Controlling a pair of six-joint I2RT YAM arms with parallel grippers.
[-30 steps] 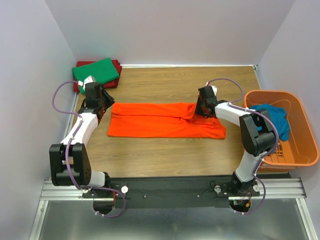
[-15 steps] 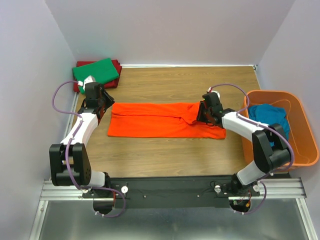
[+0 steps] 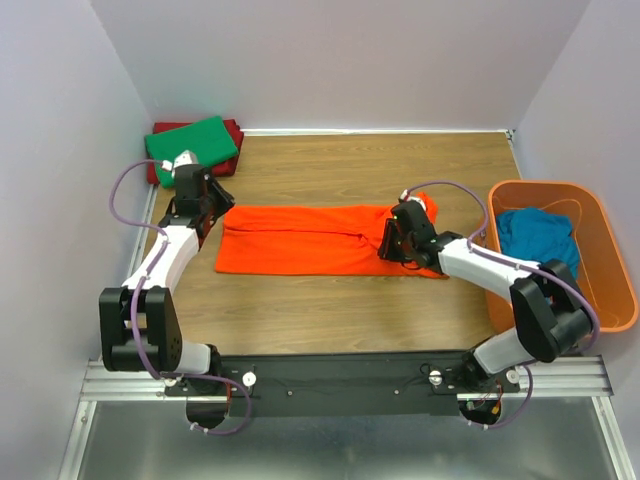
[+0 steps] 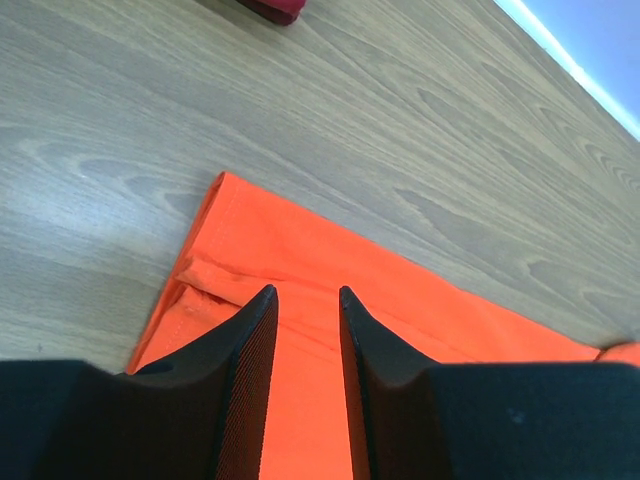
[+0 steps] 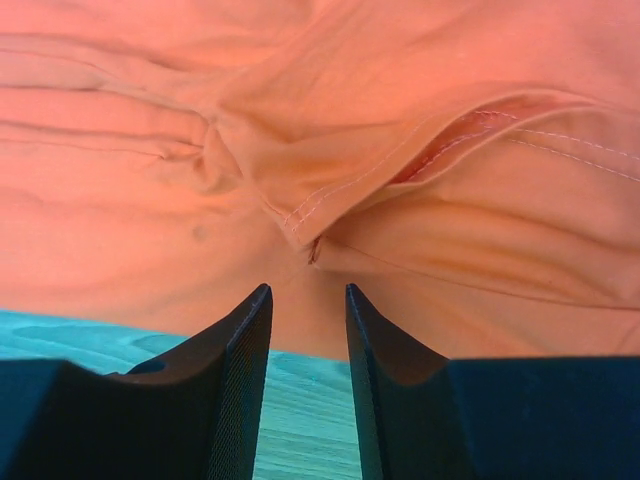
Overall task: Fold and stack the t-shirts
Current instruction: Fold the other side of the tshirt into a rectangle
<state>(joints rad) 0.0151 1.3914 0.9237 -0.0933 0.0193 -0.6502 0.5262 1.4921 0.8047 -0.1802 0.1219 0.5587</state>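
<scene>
The left gripper [image 4: 306, 292] and right gripper [image 5: 307, 290] hover parted, empty, over the bright orange cloth t-shirt [image 3: 300, 240].

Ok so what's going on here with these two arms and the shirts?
Two robot arms are folding t-shirts on a wooden table. The orange t-shirt lies in a long strip. The left gripper is over its left end and the right gripper is near its rumpled right end, both open and holding nothing. A folded green t-shirt sits on a dark red t-shirt in the far left corner. A teal t-shirt waits in the orange basket.
</scene>
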